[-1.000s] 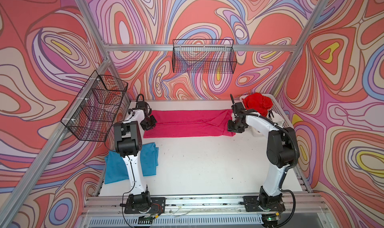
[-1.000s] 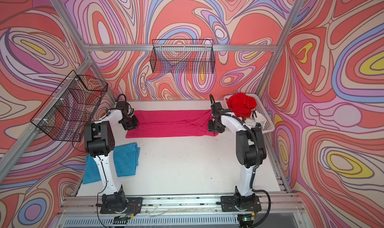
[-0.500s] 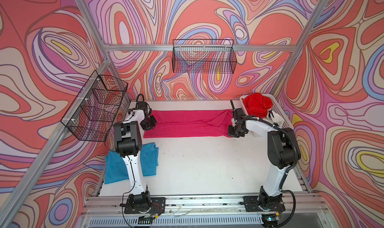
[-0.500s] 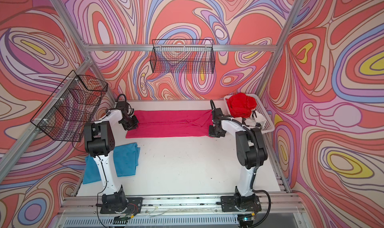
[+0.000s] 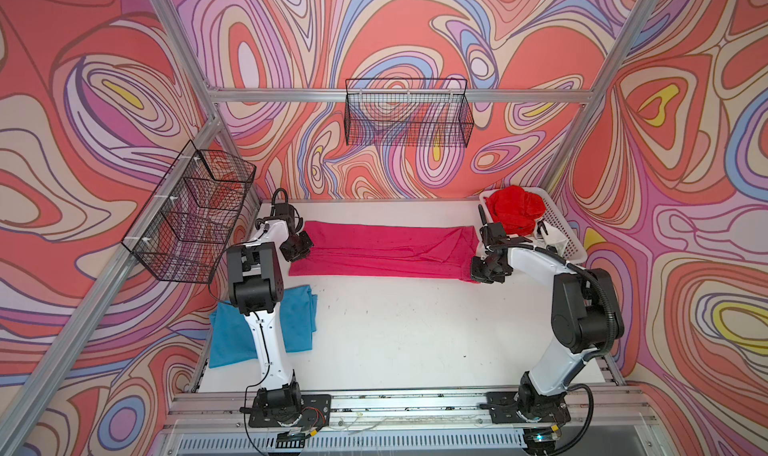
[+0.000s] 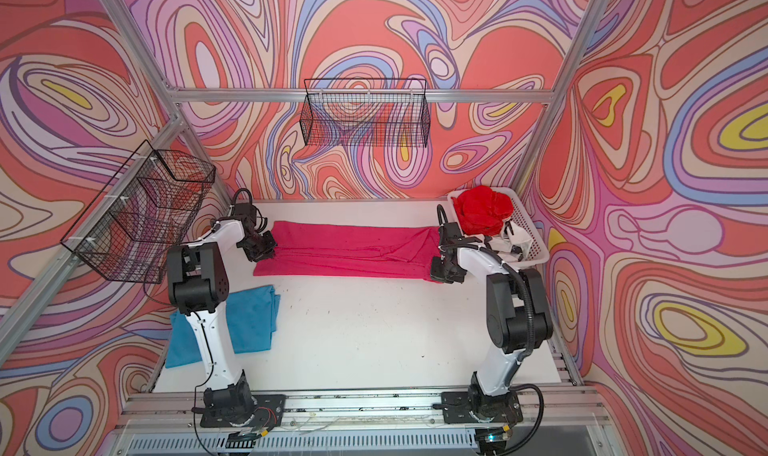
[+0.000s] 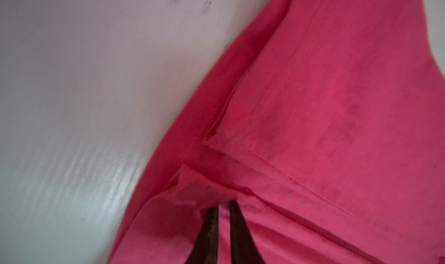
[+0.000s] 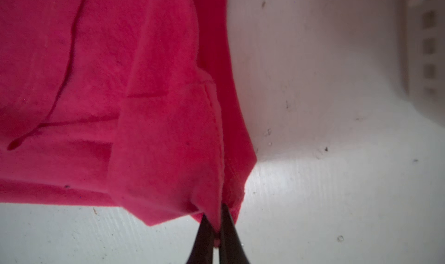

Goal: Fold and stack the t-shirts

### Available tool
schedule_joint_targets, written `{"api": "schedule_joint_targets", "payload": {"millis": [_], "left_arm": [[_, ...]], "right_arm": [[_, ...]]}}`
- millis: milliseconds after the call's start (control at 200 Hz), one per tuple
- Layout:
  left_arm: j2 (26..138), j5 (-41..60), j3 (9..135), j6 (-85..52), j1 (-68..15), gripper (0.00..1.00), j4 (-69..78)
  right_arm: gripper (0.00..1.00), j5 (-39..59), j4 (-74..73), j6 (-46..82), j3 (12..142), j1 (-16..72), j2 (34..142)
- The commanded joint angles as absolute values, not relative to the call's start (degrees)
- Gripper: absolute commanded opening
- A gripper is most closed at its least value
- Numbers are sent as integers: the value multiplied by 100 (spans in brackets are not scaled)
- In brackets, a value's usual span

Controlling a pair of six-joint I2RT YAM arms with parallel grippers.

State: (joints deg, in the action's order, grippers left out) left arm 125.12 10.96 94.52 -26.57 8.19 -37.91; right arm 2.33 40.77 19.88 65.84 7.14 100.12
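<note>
White worktop [image 5: 395, 329], swirl-patterned walls. Magenta-pink t-shirt [image 5: 382, 250] is laid out as a long band toward 12 o'clock. Its 9 o'clock end is clamped by the left pincer [image 7: 224, 203], its 3 o'clock end by the right pincer [image 8: 219, 209]. Teal-blue t-shirt [image 5: 299, 325] is laid at 8 o'clock.

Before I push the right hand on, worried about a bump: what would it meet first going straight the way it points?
The pink shirt: the right hand is shut on its corner, with more cloth straight ahead. Just beneath lies the white table, probably close; depth is unclear.
</note>
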Motion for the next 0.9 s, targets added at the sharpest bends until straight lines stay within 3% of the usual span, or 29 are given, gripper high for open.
{"api": "schedule_joint_targets", "payload": {"millis": [0, 145, 326, 396, 641, 896], "left_arm": [[12744, 615, 9090, -2538, 932, 14, -4316], [12658, 764, 9084, -2524, 935, 16, -4305], [11967, 1194, 8892, -2581, 752, 43, -4151], [11734, 1229, 8859, -2575, 604, 47, -4157], [11306, 1239, 8485, -2719, 170, 49, -4153], [11610, 1321, 8042, -2719, 35, 45, -4218]], "right_arm": [[0, -404, 4267, 2192, 6384, 441, 9747], [16, -64, 4141, 2015, 6400, 428, 9605], [40, 643, 3648, 1967, 6272, 446, 9162], [44, 940, 3579, 1895, 6234, 477, 9210], [45, 673, 3535, 1858, 6142, 558, 9514], [36, 913, 3135, 1893, 5996, 557, 9901]]}}
